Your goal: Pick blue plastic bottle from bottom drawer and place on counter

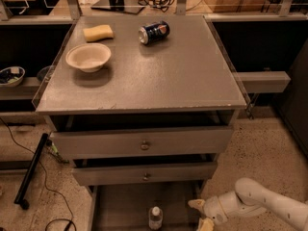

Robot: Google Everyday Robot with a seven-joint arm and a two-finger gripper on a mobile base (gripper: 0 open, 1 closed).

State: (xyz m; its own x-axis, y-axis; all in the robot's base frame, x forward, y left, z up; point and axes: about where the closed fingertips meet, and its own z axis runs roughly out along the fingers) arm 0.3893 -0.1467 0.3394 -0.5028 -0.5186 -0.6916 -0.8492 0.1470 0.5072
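No lettering is legible, neither on the soda can (154, 32) nor on the label of the blue plastic bottle (155, 218). The gripper (201, 214), fingers apart, hovers right of that bottle.
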